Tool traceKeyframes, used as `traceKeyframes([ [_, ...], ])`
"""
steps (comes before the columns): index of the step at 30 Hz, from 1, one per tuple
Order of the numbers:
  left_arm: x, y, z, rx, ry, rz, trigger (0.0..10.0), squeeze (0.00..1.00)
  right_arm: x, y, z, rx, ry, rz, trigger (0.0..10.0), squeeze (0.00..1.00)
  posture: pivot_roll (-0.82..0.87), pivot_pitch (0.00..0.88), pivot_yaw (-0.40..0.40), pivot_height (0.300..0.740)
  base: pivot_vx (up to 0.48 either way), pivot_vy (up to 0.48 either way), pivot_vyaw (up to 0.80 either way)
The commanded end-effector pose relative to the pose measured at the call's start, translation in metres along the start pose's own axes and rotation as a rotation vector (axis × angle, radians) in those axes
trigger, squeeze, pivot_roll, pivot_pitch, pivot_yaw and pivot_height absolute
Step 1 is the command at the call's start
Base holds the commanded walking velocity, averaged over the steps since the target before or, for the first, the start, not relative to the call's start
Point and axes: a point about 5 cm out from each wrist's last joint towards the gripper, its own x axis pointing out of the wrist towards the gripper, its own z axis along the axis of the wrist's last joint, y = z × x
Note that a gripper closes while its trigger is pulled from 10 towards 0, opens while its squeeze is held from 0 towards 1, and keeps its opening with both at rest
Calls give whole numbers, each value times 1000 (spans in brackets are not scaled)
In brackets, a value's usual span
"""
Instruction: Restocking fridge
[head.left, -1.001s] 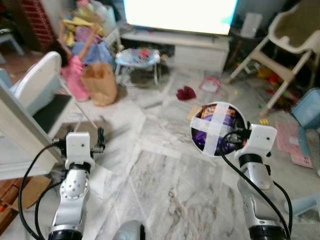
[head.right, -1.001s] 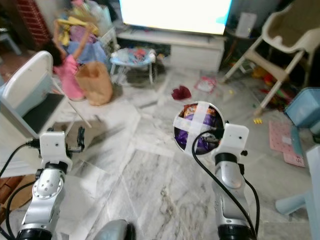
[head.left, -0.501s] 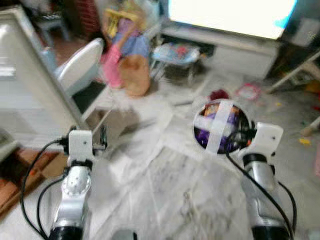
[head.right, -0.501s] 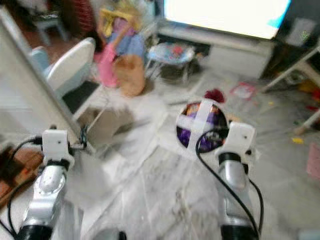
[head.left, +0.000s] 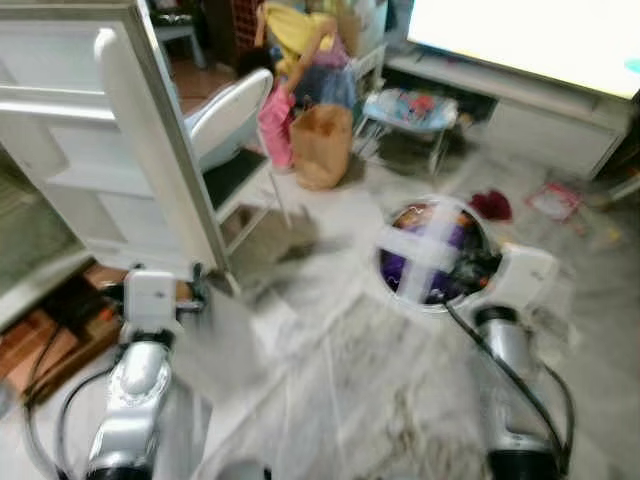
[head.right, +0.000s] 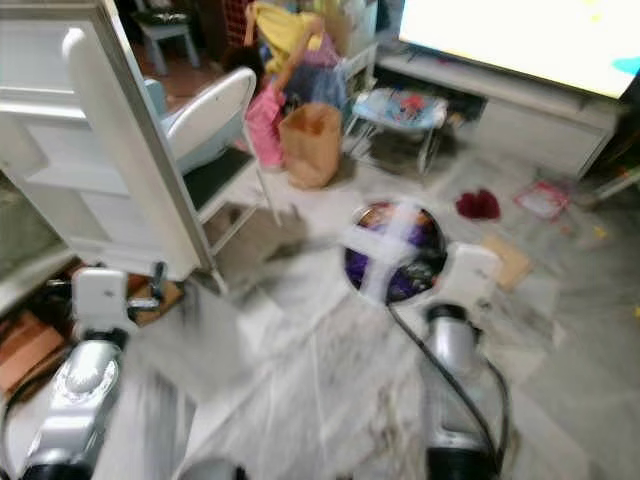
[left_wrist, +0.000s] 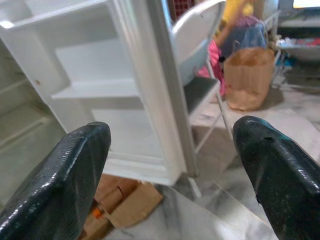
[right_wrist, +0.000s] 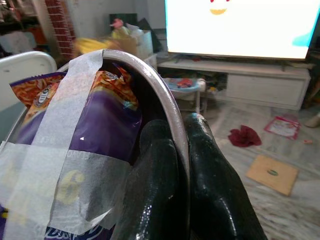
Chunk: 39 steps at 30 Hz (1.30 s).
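Cluttered marble-floor room, white open fridge door (head.left: 150, 130) on left. Right gripper (right_wrist: 182, 165) pinches rim of taped metal bowl w/ purple snack bag (head.left: 432, 250); light, slippery, rim-hold fits. Left gripper (left_wrist: 175, 160) spread, empty.

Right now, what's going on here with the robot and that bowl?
The robot is carrying a metal bowl holding a purple snack bag taped in with white strips. Its right gripper is pinched on the bowl's rim, one finger inside and one outside. The left gripper is open and holds nothing, pointing at the open white fridge door and its bare door shelves. The bowl is not yet in the fridge. A brown paper bag stands on the floor beyond.
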Motion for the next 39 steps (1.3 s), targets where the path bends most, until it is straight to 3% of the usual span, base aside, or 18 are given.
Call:
traceKeyframes([
  [1, 0, -5, 1, -6, -2, -14, 10000, 0, 2, -9, 6, -9, -23, -22, 10000, 0, -14, 0, 2, 740, 0, 480, 0],
  [19, -1, -7, -3, -3, 21, 1, 10000, 0, 5, -5, 7, -24, -28, 2, 10000, 0, -14, 0, 6, 740, 0, 480, 0],
  [24, 0, -9, -2, -6, 8, -6, 10000, 0, 5, -3, 6, -37, -26, 13, 10000, 0, -7, 0, -2, 740, 0, 480, 800],
  [39, 1, -9, -3, 28, 9, 16, 10000, 0, 7, -1, 7, -38, -27, 19, 10000, 0, -15, 0, -2, 740, 0, 0, 800],
])
